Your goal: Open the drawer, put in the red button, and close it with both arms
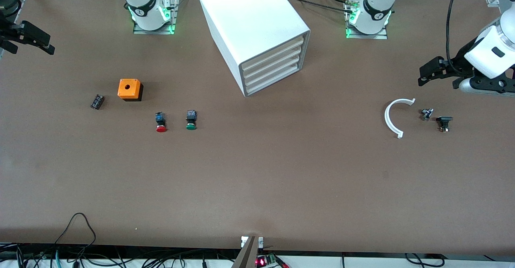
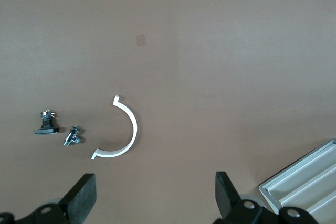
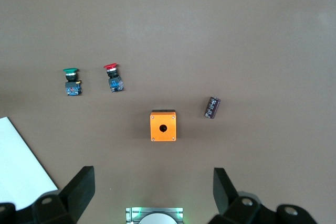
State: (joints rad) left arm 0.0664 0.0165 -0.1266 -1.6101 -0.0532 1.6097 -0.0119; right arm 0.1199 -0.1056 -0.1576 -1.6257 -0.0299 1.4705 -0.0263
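We see both arms waiting with fingers apart, all four drawers shut.

The red button (image 1: 161,122) lies at the front view's middle left, beside the green button (image 1: 191,120). The cabinet (image 1: 253,30) sits top centre. The left gripper (image 1: 427,72) hangs at the frame's right edge, the right gripper (image 1: 38,40) at the upper-left edge.

Both robot arms wait, raised at the table's two ends. The left gripper (image 1: 436,75) hangs with its jaws spread wide and empty. The right gripper (image 1: 38,42) likewise, wide apart.
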